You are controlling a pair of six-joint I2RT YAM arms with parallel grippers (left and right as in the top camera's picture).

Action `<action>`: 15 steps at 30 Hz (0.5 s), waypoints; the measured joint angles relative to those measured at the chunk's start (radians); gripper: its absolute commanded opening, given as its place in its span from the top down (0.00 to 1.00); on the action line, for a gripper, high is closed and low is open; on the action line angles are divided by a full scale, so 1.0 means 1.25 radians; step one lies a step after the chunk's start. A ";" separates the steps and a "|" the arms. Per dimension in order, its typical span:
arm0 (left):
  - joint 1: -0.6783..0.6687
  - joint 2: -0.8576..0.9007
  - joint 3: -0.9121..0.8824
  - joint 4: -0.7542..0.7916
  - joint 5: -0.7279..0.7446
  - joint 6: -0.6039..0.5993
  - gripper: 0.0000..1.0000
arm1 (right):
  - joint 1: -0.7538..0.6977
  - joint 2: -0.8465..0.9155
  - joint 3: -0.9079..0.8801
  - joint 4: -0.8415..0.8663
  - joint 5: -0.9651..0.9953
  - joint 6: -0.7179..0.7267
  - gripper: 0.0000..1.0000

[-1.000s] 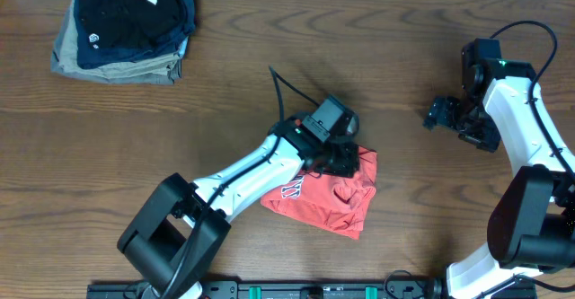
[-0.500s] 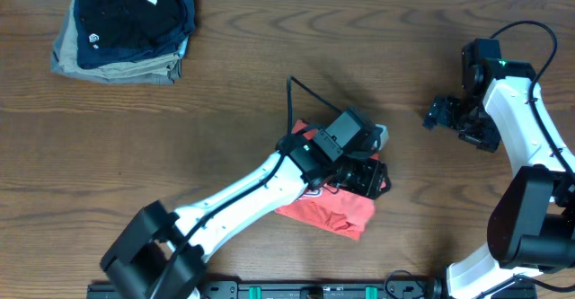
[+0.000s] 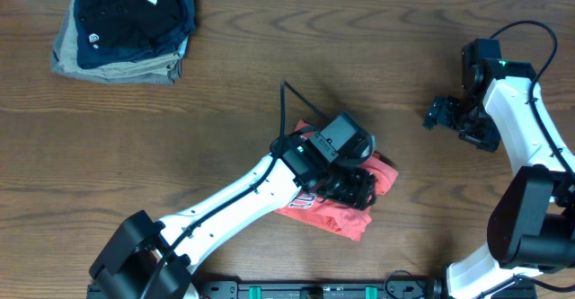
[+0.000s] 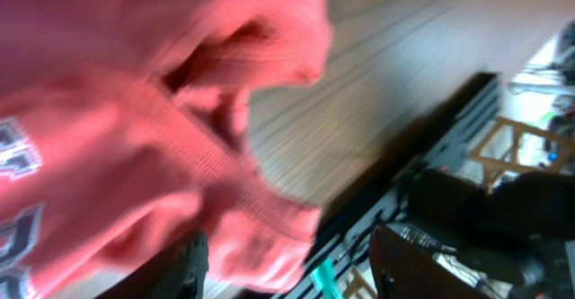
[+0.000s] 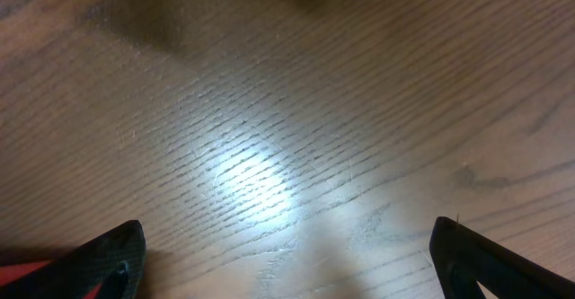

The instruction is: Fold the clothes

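The clothes, a coral-red T-shirt [image 3: 334, 216], lie bunched at the table's centre front, white lettering [image 3: 300, 200] showing beside the arm. My left gripper [image 3: 356, 188] hovers low over the shirt's right part and hides its middle. In the blurred left wrist view the shirt [image 4: 135, 110] fills the left. A fold of its edge lies below the spread fingers of my left gripper [image 4: 289, 245]. My right gripper [image 3: 442, 115] stands open over bare wood at the right. Nothing lies between its fingers in its own view [image 5: 286, 236].
A stack of folded navy and khaki-grey garments [image 3: 126, 25] sits at the far left corner. A black rail [image 3: 296, 290] runs along the table's front edge. Bare wood [image 3: 225, 92] surrounds the shirt.
My left gripper moved toward the front over the shirt, its jaws widening. The shirt is more bunched, with folds now showing behind and right of the gripper. The right arm stayed still.
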 measured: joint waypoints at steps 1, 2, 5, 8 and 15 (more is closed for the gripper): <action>0.000 0.000 0.000 -0.024 -0.004 0.002 0.41 | 0.000 0.000 0.000 0.000 0.000 0.000 0.01; 0.001 0.000 0.000 -0.039 -0.007 0.002 0.41 | 0.000 0.000 0.000 0.001 0.000 0.000 0.01; 0.001 0.000 0.000 -0.067 -0.017 0.005 0.41 | 0.000 0.000 0.000 0.000 0.000 0.000 0.01; 0.000 0.000 -0.002 -0.069 -0.044 0.004 0.41 | 0.000 0.000 0.000 0.000 0.000 0.000 0.01; -0.035 0.038 -0.026 -0.035 -0.082 -0.007 0.57 | 0.000 0.000 0.000 0.000 0.000 0.000 0.01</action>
